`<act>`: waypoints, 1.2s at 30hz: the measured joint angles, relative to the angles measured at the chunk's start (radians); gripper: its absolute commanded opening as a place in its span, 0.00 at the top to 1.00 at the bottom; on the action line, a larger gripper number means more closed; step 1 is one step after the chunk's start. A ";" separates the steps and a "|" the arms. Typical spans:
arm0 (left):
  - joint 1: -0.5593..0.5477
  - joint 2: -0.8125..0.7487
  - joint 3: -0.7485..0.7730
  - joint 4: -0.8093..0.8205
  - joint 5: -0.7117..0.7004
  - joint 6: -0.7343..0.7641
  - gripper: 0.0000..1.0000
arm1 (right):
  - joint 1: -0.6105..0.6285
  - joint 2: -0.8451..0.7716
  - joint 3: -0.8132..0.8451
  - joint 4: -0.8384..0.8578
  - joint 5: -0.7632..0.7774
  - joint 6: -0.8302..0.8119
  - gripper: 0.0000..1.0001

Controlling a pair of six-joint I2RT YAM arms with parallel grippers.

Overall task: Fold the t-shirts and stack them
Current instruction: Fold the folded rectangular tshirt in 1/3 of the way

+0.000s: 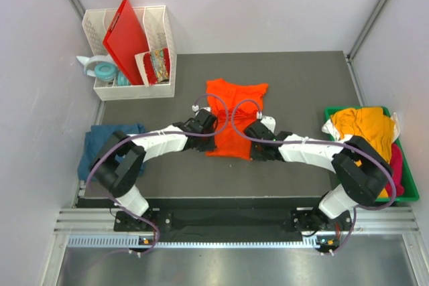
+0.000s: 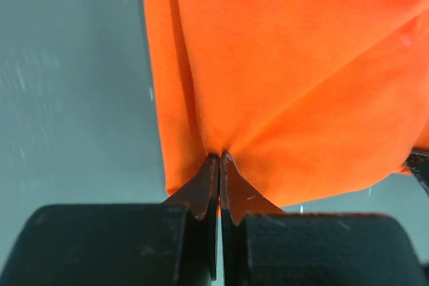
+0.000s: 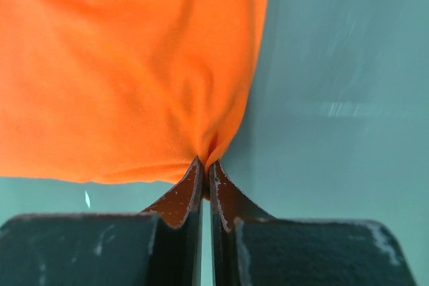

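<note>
A bright orange t-shirt (image 1: pixel 234 115) lies in the middle of the dark table, narrowed by side folds, its sleeves at the far end. My left gripper (image 1: pixel 209 125) is shut on its left edge near the hem; the left wrist view shows the orange cloth (image 2: pixel 281 85) pinched at the fingertips (image 2: pixel 220 160). At the right edge, my right gripper (image 1: pixel 253 128) is shut on the cloth (image 3: pixel 120 78), which bunches into the fingertips (image 3: pixel 205 163). A dark teal-blue t-shirt (image 1: pixel 107 142) lies folded at the table's left edge. Mustard-yellow (image 1: pixel 365 125), white and pink t-shirts are heaped at the right.
A green tray (image 1: pixel 409 192) at the right edge holds the heap of shirts. A white divided bin (image 1: pixel 157 38) at the far left holds a stiff red board (image 1: pixel 129 38), a snack packet and a teal tape roll. White walls close in on both sides.
</note>
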 measured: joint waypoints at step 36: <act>-0.089 -0.275 0.042 -0.070 -0.219 0.054 1.00 | 0.057 0.121 0.409 -0.221 0.113 -0.150 1.00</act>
